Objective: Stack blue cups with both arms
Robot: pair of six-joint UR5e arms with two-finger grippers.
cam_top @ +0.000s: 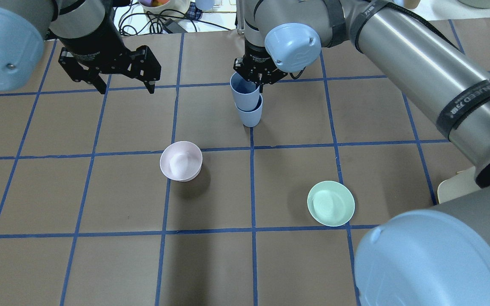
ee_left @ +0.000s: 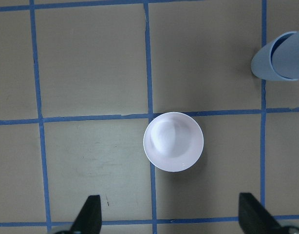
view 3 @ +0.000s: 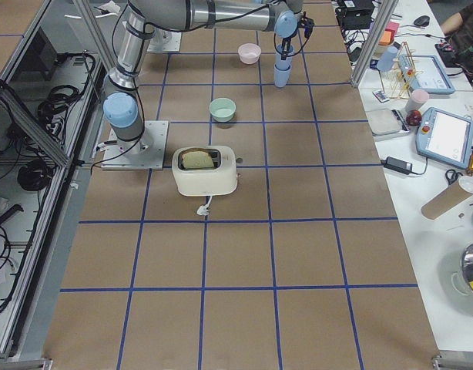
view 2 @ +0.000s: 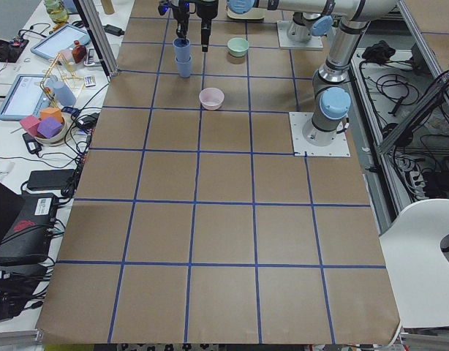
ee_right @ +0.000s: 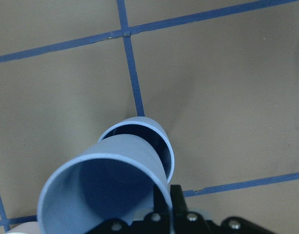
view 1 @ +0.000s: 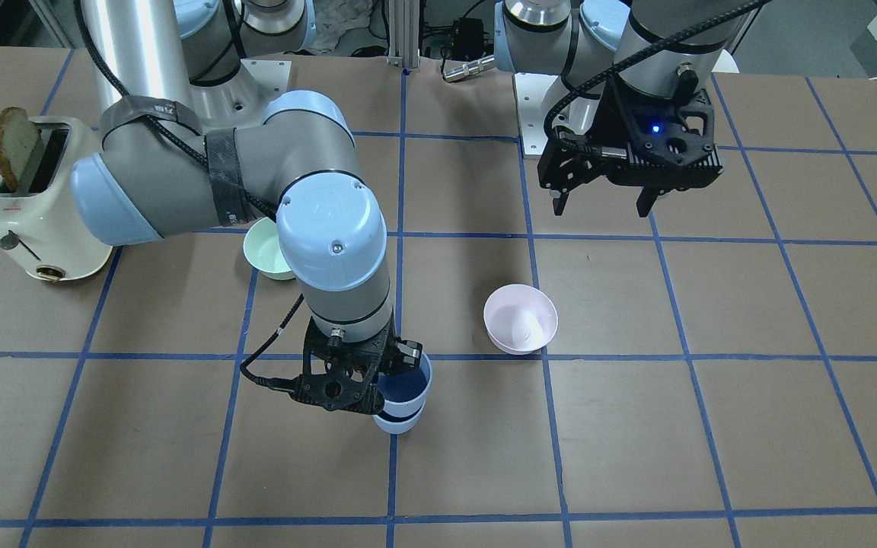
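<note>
Two pale-blue cups stand near the table's middle. The upper cup (cam_top: 243,90) sits tilted, partly inside the lower cup (cam_top: 251,114), which rests on the table. My right gripper (cam_top: 258,80) is shut on the upper cup's rim. In the right wrist view the upper cup (ee_right: 105,180) fills the foreground above the lower cup's rim (ee_right: 164,144). From the front, the right gripper (view 1: 376,380) holds the upper cup (view 1: 408,384) over the lower one (view 1: 397,422). My left gripper (cam_top: 126,90) is open and empty, well to the side, also in the front view (view 1: 602,211).
A pale pink bowl (cam_top: 181,160) lies below the left gripper, centred in the left wrist view (ee_left: 173,142). A mint-green bowl (cam_top: 331,203) sits on the right arm's side. A cream toaster (view 1: 31,202) with a bread slice stands beyond it.
</note>
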